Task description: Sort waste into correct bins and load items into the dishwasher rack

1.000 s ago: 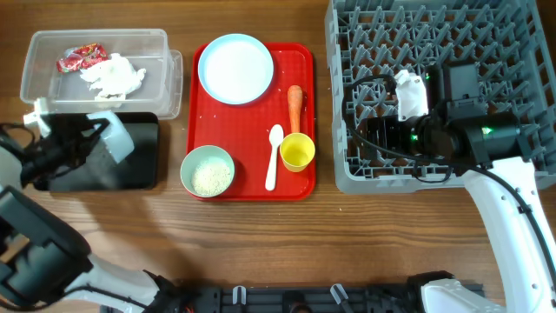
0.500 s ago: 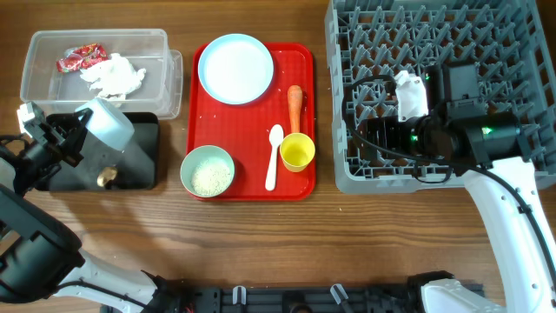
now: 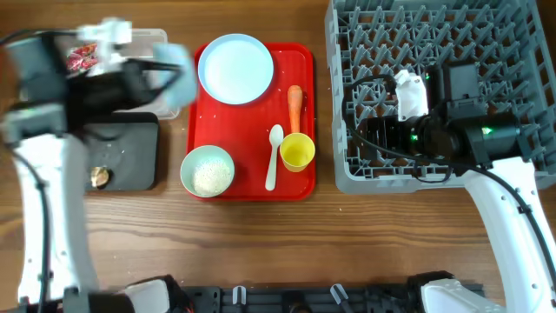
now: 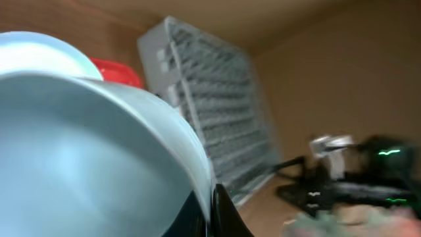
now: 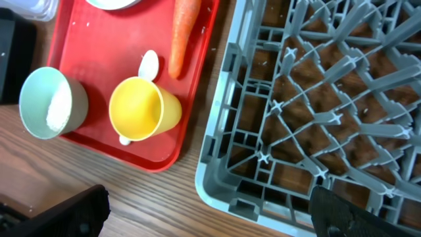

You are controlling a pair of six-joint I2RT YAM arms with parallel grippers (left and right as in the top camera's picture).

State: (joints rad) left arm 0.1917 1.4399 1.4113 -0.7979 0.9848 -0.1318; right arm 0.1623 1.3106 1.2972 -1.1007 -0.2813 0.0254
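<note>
Small pale blue bowl (image 4: pixel 85 151): pinched by its rim in the left gripper (image 4: pixel 208 212), raised beside the clear tub (image 3: pixel 149 35). It is motion-blurred overhead, and its interior shows nothing.

Judged done: red wrapper (image 3: pixel 82 57) in tub, brown lump (image 3: pixel 100 176) in black tray (image 3: pixel 130 148).

Judged left:
- Carrot (image 3: pixel 295 106) and rice (image 3: pixel 210 177) in the green bowl (image 3: pixel 184 167) are unsorted.
- Plate (image 3: pixel 235 68), spoon (image 3: pixel 274 158) and yellow cup (image 3: pixel 297 153) sit on the red tray (image 3: pixel 252 130).
- Rack (image 3: pixel 391 26) shows no dishes.

Right gripper (image 5: pixel 207 197) hangs over the rack, fingers wide apart, holding nothing.
</note>
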